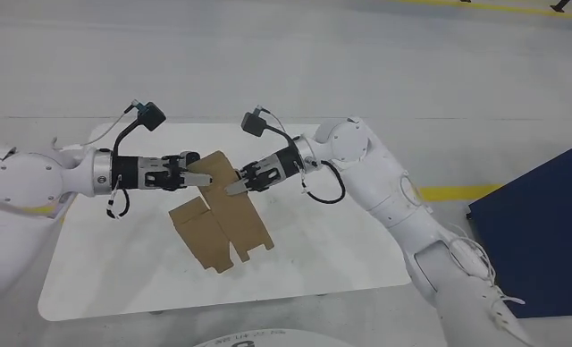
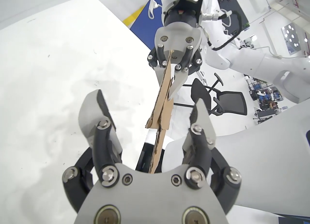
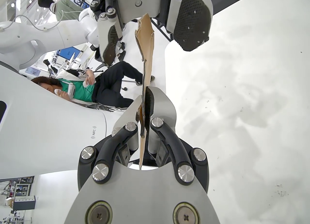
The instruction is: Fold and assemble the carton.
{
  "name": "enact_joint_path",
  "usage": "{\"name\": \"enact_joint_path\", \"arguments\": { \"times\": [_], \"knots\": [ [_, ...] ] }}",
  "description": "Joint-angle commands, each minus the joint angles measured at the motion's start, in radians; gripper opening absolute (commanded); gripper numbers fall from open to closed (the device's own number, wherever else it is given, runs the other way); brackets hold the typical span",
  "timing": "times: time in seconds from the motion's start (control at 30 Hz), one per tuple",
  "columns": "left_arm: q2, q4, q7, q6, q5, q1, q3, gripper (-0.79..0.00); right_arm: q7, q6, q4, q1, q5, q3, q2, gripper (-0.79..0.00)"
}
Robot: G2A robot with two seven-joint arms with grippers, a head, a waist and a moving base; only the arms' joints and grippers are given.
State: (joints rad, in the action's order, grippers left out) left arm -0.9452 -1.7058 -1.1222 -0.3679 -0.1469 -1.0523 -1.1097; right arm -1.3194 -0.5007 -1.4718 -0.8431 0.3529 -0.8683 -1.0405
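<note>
Flattened carton (image 1: 219,213) is held over the white table (image 1: 340,249), between both grippers. Right gripper (image 3: 144,99) is clamped tight on one carton edge. Left gripper (image 2: 148,100) stands wide, fingers straddling the opposite edge without contact

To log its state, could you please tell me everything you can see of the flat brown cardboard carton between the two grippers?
The flat brown corrugated cardboard carton is a still-flat blank with slit flaps at its near end, held over the white table. The right gripper is shut on one upper edge; the left gripper is open astride the opposite edge, not touching it.
</note>
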Motion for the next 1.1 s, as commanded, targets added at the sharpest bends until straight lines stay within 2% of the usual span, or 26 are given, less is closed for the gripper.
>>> {"name": "enact_joint_path", "arguments": {
  "times": [0.0, 0.2, 0.33, 0.4, 0.43, 0.47, 0.5, 0.57, 0.8, 1.07],
  "knots": [
    [-0.002, 0.006, 0.002, -0.002, 0.001, 0.003, 0.008, -0.419, 0.001, -0.001, 0.003, 0.006, 0.001, 0.009, 0.000, -0.785],
    [-0.005, 0.010, 0.009, -0.002, 0.009, 0.009, 0.025, -0.496, 0.006, -0.006, 0.013, 0.019, 0.011, 0.025, 0.003, -0.785],
    [-0.006, 0.004, 0.010, 0.001, 0.016, 0.012, 0.034, -0.600, 0.008, -0.008, 0.016, 0.025, 0.016, 0.033, 0.006, -0.785],
    [-0.007, 0.001, 0.011, 0.005, 0.019, 0.012, 0.037, -0.711, 0.010, -0.010, 0.018, 0.027, 0.023, 0.036, 0.007, -0.785],
    [-0.007, 0.000, 0.011, 0.004, 0.022, 0.013, 0.038, -0.785, 0.011, -0.011, 0.020, 0.029, 0.028, 0.036, 0.008, -0.523],
    [-0.007, 0.000, 0.012, 0.004, 0.022, 0.013, 0.038, -0.785, 0.011, -0.011, 0.022, 0.030, 0.031, 0.037, 0.008, -0.339],
    [-0.007, 0.000, 0.012, 0.007, 0.025, 0.014, 0.038, -0.785, 0.010, -0.010, 0.024, 0.032, 0.034, 0.038, 0.009, -0.265],
    [-0.007, 0.004, 0.027, 0.013, 0.033, 0.015, 0.032, -0.785, 0.012, -0.012, 0.028, 0.035, 0.039, 0.038, 0.010, 0.000],
    [0.001, 0.003, 0.063, 0.020, 0.043, 0.002, -0.016, -0.785, 0.022, -0.022, 0.041, 0.038, 0.070, 0.020, 0.019, 0.000],
    [0.014, -0.073, 0.134, 0.077, 0.177, -0.054, -0.064, -0.785, 0.051, -0.050, 0.043, 0.024, 0.035, 0.012, 0.021, 0.000]
  ]
}}
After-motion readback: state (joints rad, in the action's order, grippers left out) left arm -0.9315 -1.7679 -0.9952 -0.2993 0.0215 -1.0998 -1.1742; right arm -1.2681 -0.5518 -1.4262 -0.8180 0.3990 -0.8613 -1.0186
